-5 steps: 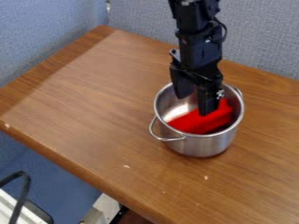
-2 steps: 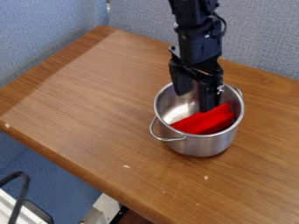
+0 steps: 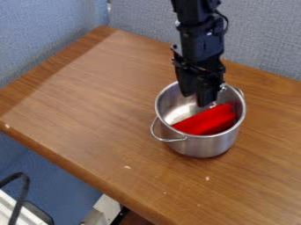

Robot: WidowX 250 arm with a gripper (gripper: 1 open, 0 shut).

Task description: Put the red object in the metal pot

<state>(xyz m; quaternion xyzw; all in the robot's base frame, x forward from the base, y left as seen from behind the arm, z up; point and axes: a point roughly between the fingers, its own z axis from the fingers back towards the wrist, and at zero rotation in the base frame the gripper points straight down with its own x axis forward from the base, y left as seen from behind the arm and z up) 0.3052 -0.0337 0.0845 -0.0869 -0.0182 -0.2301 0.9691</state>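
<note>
You are looking at a lab or office corner set up for robot trials, not a kitchen. A plain wooden table (image 3: 83, 88) stands against blue fabric partition panels (image 3: 47, 31) of the cubicle kind. A dark curved frame or handle stands above a white object at the lower left. A black robot arm (image 3: 194, 26) reaches down over a lone metal pot (image 3: 194, 141).

shiny steel pot (image 3: 200, 141), smooth wood table (image 3: 83, 97).

One pot (image 3: 177, 134) at the table's (image 3: 83, 97) 3 o'clock, one red block (image 3: 209, 121) inside it, one gripper (image 3: 200, 97) above.
</note>
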